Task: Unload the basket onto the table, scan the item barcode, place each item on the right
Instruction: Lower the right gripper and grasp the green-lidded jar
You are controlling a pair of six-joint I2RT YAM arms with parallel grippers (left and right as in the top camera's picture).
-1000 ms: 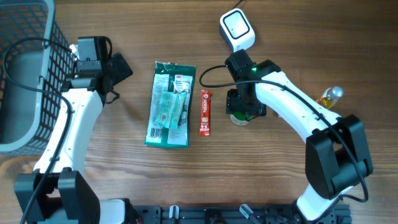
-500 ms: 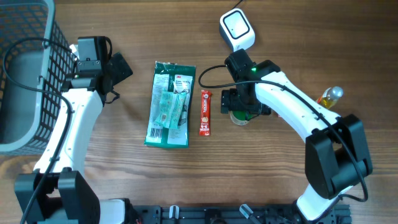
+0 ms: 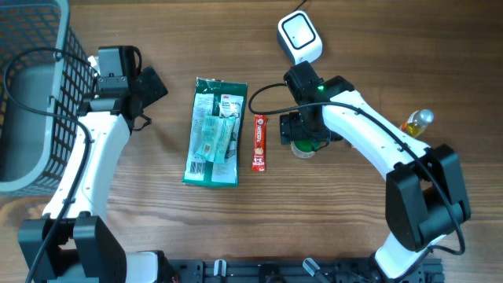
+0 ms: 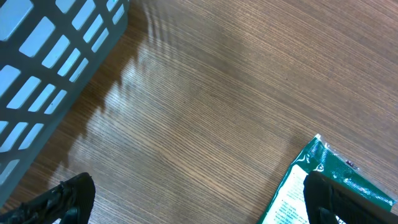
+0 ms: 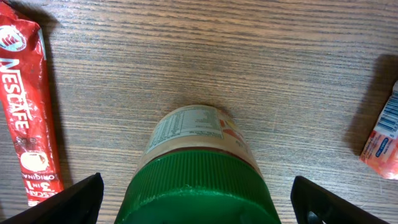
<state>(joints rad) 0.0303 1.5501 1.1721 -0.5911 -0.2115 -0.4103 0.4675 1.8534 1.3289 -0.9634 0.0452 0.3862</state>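
red sachet [image 5: 28, 112] reads "nescafe" and "3in1 original".

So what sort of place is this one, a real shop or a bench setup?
Probably a mock checkout on a bench, not a real shop: a white barcode scanner, a grey plastic basket, a green-lidded jar and a red coffee sachet sit on a plain wooden table.

left pincer [image 3: 149, 85] and right pincer [image 3: 303, 135] both hang low, pointing downward, jaws spread wide apart.
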